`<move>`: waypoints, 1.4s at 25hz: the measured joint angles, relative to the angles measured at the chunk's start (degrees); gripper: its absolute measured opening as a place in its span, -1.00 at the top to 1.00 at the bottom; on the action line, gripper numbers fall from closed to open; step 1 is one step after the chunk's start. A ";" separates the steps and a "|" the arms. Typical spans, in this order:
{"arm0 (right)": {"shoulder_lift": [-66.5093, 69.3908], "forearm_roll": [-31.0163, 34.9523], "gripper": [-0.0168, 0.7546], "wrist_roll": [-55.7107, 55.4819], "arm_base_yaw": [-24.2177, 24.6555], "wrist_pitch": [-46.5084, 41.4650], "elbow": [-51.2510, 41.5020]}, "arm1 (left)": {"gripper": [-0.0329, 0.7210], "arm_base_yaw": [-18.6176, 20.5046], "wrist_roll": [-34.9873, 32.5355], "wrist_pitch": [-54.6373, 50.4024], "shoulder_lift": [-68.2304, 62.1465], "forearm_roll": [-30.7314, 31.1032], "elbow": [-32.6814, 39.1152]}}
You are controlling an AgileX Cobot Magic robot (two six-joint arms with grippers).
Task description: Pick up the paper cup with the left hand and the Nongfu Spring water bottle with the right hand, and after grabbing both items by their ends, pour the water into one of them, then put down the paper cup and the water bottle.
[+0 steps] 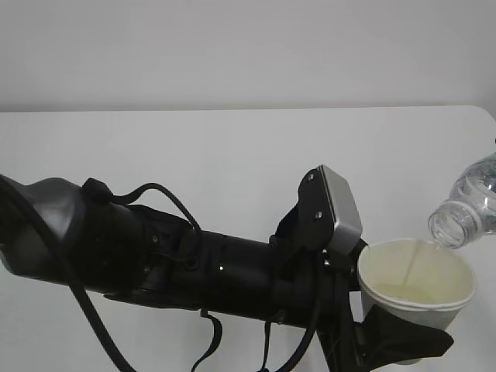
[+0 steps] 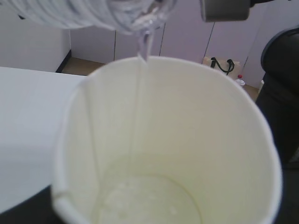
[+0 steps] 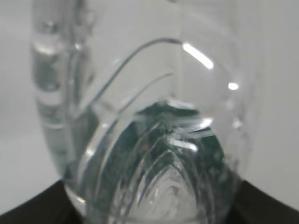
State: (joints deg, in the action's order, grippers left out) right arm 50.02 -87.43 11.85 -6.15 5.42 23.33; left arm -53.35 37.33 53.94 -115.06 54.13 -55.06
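Note:
The white paper cup [image 1: 417,284] is held upright above the table at the lower right, with my left gripper [image 1: 404,346] shut on its lower part. In the left wrist view the cup [image 2: 196,140] fills the frame. The Nongfu Spring water bottle [image 1: 467,208] leans in from the right edge, its open mouth over the cup's rim. A thin stream of water [image 2: 143,49] falls from the bottle [image 2: 93,11] and pools in the cup's bottom [image 2: 149,200]. The clear ribbed bottle with its green label [image 3: 149,140] sits in my right gripper [image 3: 149,212], which is shut on its base end.
The white table [image 1: 232,155] runs back to a plain wall. My left arm [image 1: 194,263] with its loose cables lies across the lower left. In the left wrist view, a beige bag [image 2: 222,64] stands on the floor beyond the table's edge.

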 joint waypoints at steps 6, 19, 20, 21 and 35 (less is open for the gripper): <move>0.00 -0.26 -0.13 0.00 0.00 0.00 0.00 | -0.32 0.00 0.00 0.00 0.00 0.00 0.00; 0.00 -1.36 -0.13 0.00 0.00 0.00 0.00 | -0.32 0.00 0.00 0.00 0.00 0.00 0.00; 0.00 -1.36 -0.13 0.00 0.00 0.00 0.00 | -0.32 0.00 0.00 0.00 0.00 0.00 0.00; 0.00 -1.36 -0.13 0.00 0.00 0.00 0.00 | -0.32 0.00 0.00 0.00 0.00 0.00 0.00; 0.00 -1.47 -0.13 0.00 0.00 0.00 0.00 | -0.32 0.00 0.00 0.00 0.00 0.00 0.00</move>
State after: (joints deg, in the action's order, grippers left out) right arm 50.02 -88.90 11.85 -6.15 5.42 23.33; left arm -53.35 37.33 53.94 -115.06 54.13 -55.06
